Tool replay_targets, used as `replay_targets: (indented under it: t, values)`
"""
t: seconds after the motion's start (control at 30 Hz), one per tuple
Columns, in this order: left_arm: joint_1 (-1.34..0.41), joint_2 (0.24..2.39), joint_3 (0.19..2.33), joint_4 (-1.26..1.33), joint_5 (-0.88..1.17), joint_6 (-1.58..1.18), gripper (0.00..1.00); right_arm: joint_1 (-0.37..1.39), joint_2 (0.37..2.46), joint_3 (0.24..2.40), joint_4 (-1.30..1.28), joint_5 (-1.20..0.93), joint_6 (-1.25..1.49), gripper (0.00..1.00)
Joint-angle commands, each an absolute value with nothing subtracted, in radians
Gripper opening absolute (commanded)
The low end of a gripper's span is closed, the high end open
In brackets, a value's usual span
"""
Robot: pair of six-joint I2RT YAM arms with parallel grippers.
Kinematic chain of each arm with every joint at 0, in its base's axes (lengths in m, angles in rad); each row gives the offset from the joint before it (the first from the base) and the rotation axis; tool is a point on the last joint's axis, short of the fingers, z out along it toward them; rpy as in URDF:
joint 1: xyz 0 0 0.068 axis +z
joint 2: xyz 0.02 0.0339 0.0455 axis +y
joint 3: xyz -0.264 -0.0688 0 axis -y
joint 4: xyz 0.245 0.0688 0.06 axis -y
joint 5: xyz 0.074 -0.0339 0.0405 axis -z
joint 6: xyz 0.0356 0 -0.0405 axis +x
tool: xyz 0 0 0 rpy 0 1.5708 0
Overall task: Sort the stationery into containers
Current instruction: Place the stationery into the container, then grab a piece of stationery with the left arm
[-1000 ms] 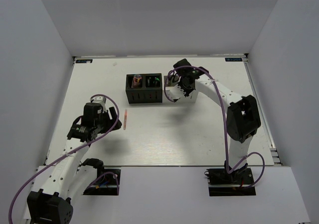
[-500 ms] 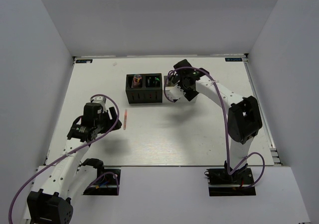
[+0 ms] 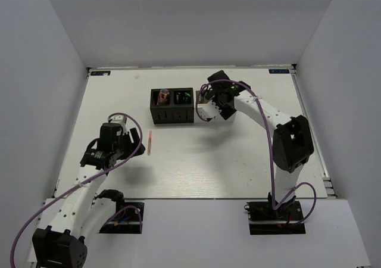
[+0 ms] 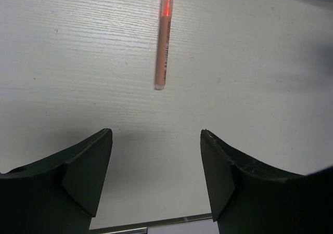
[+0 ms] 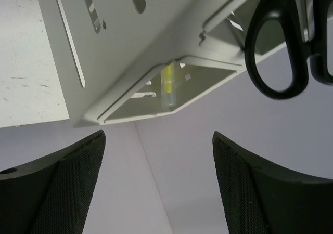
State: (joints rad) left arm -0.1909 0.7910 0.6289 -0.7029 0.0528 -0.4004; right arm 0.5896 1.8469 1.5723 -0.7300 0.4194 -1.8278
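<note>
Left wrist: left tool (image 4: 156, 151) is hovering with jaws spread wide, gripping nothing. Pink stick (image 4: 163, 39) is lying flat on worktop (image 4: 260, 62) just ahead of it.
Right wrist: right tool (image 5: 157, 145) is gaping wide, empty, beside white cup (image 5: 130, 36). Yellowish stick (image 5: 169, 86) is sitting inside the cup; scissors (image 5: 253, 47) are showing at the neighbouring compartment.

No legible text — print on pink stick (image 4: 162, 47) and table-corner stickers (image 3: 278, 71) too small.

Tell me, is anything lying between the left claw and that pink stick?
Nothing. In the left wrist view, only bare white table separates the open left gripper from the pink stick, which lies just ahead of it.
</note>
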Motion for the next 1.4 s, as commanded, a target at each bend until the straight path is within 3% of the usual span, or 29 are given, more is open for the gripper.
replay_targets:
  t: [0.0, 0.27, 0.33, 0.37, 0.4, 0.43, 0.5, 0.53, 0.6, 0.63, 0.67, 0.73, 0.8, 0.83, 0.87, 0.9, 0.93, 1.0, 1.17, 1.23, 1.37]
  values:
    - [-0.187, 0.795, 0.623, -0.683, 0.066, -0.391, 0.79, 0.589, 1.773, 1.586, -0.715, 0.423, -1.827, 0.85]
    - [-0.187, 0.836, 0.629, -0.667, 0.092, -0.388, 0.75, 0.588, 1.683, 1.568, -0.707, 0.413, -1.786, 0.83]
    - [-0.187, 0.845, 0.627, -0.661, 0.109, -0.387, 0.74, 0.588, 1.663, 1.559, -0.706, 0.416, -1.75, 0.77]
    - [-0.187, 0.854, 0.627, -0.655, 0.127, -0.387, 0.74, 0.588, 1.639, 1.557, -0.709, 0.416, -1.714, 0.67]
    - [-0.187, 0.87, 0.63, -0.646, 0.136, -0.387, 0.72, 0.586, 1.628, 1.555, -0.712, 0.397, -1.688, 0.48]
    - [-0.187, 0.886, 0.634, -0.643, 0.162, -0.385, 0.67, 0.583, 1.615, 1.555, -0.718, 0.368, -1.578, 0.0]
    - [-0.186, 0.934, 0.658, -0.64, 0.202, -0.38, 0.56, 0.586, 1.557, 1.552, -0.733, 0.292, -1.459, 0.0]
    - [-0.189, 0.948, 0.67, -0.638, 0.222, -0.38, 0.43, 0.584, 1.54, 1.551, -0.748, 0.228, -1.233, 0.0]
    - [-0.202, 1.007, 0.715, -0.64, 0.232, -0.38, 0.3, 0.581, 1.487, 1.552, -0.823, 0.091, -1.076, 0.0]
    - [-0.215, 1.021, 0.724, -0.641, 0.224, -0.379, 0.2, 0.58, 1.461, 1.53, -0.872, -0.048, -0.846, 0.5]
    - [-0.222, 1.038, 0.745, -0.64, 0.219, -0.379, 0.16, 0.578, 1.447, 1.511, -0.879, -0.084, -0.768, 0.87]
    - [-0.258, 1.107, 0.791, -0.647, 0.177, -0.368, 0.13, 0.575, 1.395, 1.446, -0.91, -0.305, -0.645, 0.9]
    - [-0.273, 1.163, 0.819, -0.658, 0.144, -0.367, 0.2, 0.565, 1.358, 1.296, -0.859, -0.401, -0.501, 0.9]
    - [-0.3, 1.201, 0.86, -0.67, 0.132, -0.364, 0.3, 0.566, 1.289, 1.254, -0.797, -0.484, -0.473, 0.9]
    - [-0.313, 1.238, 0.876, -0.678, 0.077, -0.361, 0.54, 0.566, 1.264, 1.217, -0.74, -0.549, -0.393, 0.9]
    - [-0.333, 1.262, 0.89, -0.698, 0.054, -0.36, 0.6, 0.566, 1.223, 1.136, -0.695, -0.592, -0.381, 0.8]
    - [-0.351, 1.282, 0.94, -0.706, 0.032, -0.357, 0.62, 0.568, 1.194, 1.118, -0.687, -0.621, -0.379, 0.59]
    - [-0.376, 1.373, 0.995, -0.732, -0.043, -0.339, 0.63, 0.563, 1.158, 1.083, -0.642, -0.615, -0.342, 0.0]
    - [-0.387, 1.528, 1.071, -0.729, -0.106, -0.287, 0.49, 0.543, 1.042, 0.993, -0.578, -0.554, -0.337, 0.0]
    - [-0.388, 1.554, 1.071, -0.716, -0.127, -0.275, 0.38, 0.538, 1.025, 0.962, -0.575, -0.563, -0.348, 0.0]
    - [-0.39, 1.592, 1.06, -0.668, -0.204, -0.262, 0.36, 0.514, 1.008, 0.919, -0.548, -0.569, -0.348, 0.0]
